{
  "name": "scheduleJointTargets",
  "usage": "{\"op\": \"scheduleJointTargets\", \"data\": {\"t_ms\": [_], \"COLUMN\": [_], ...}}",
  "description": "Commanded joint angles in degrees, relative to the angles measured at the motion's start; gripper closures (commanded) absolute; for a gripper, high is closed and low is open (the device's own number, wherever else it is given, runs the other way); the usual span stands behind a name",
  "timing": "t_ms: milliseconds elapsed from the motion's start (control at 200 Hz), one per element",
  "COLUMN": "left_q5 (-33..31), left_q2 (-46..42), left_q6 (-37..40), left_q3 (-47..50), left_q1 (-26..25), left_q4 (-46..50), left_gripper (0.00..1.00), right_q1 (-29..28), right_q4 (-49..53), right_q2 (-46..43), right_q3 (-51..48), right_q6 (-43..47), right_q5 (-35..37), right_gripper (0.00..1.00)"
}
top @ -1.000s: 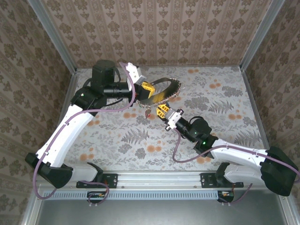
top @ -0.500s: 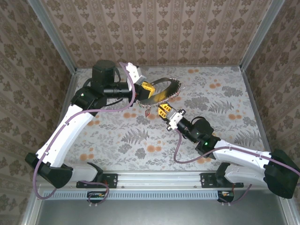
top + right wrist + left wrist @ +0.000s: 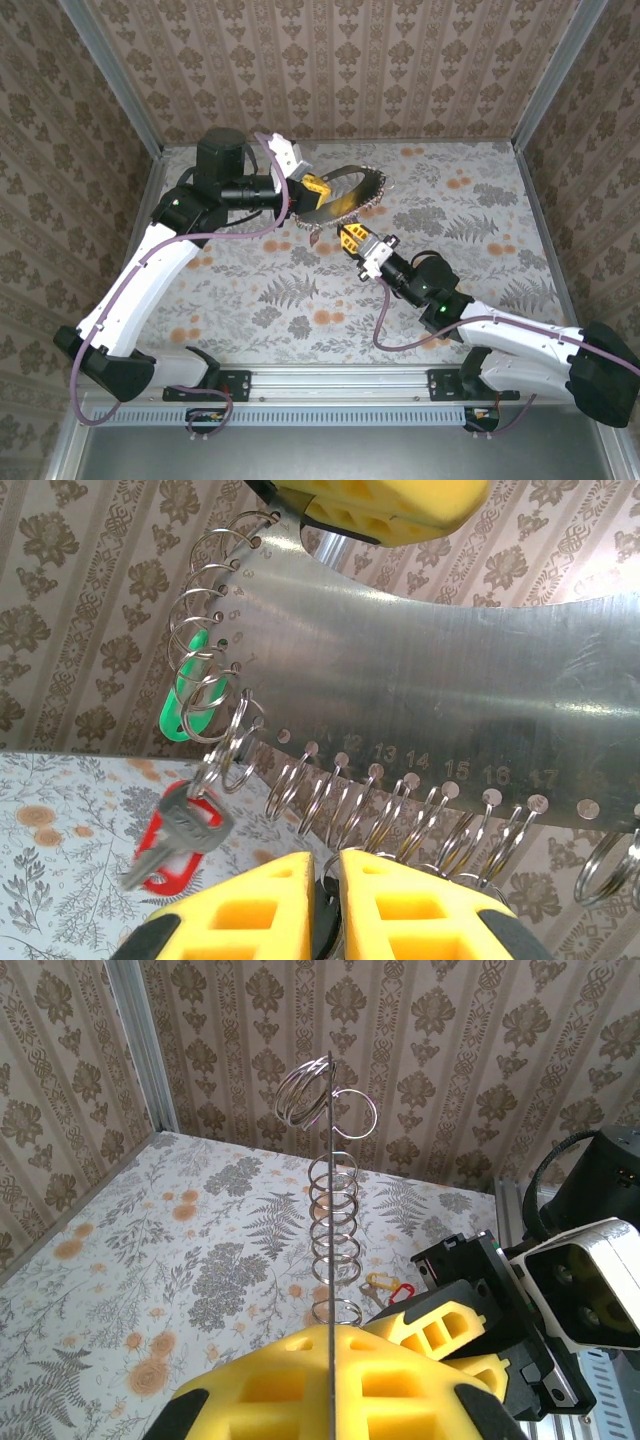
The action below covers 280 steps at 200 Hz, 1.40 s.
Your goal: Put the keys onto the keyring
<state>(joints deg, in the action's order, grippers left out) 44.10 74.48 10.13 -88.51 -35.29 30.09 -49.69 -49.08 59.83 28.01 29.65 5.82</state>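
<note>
keyring [image 3: 420,680] sits straight ahead of the right pincer [image 3: 325,875] and just above it. it is a flat metal arc, and its rim of small rings [image 3: 330,790] runs left to right across the right wrist view, touching or nearly touching the yellow fingertips.

the left pincer [image 3: 313,186] is clamped shut on the far side of the keyring [image 3: 345,195] and holds it up off the table. from the left wrist the plate [image 3: 330,1260] shows edge-on as 1 thin vertical line, so its flat face is turned toward the right arm.

the right pincer [image 3: 350,237] is the nearer free tool. its pads are drawn almost together with only a dark slit between them. it may be nipping 1 of the rings at the rim, but i cannot tell, as the slit hides whatever is in it.

1 grey key [image 3: 185,835] with a red tag behind it hangs from a ring to the left of those fingertips, shaft pointing down and left. 1 green oval tag sits higher on the same side.

judging from this, the next move depends on that leftward offset along the rim, not on any reach forward.
</note>
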Motion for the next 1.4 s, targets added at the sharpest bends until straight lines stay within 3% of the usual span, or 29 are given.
{"op": "scheduleJointTargets", "data": {"t_ms": [0,760,1395], "left_q5": [0.4,-0.6,-0.9], "left_q2": [-2.1,-1.8,-2.1], "left_q6": [-0.6,-0.3,-0.7], "left_q3": [-0.3,-0.3,-0.4], "left_q1": [-0.6,-0.8,-1.0], "left_q4": [-3.0,-2.4,-2.0], "left_gripper": [1.00,1.00,1.00], "right_q1": [-0.3,-0.3,-0.3], "right_q4": [-1.5,-3.5,-3.8], "right_q2": [-1.0,1.2,4.2], "right_q3": [0.1,3.1,4.7], "right_q6": [0.3,0.1,0.4], "right_q5": [0.8,-1.5,2.4], "right_gripper": [0.84,0.84,0.80]}}
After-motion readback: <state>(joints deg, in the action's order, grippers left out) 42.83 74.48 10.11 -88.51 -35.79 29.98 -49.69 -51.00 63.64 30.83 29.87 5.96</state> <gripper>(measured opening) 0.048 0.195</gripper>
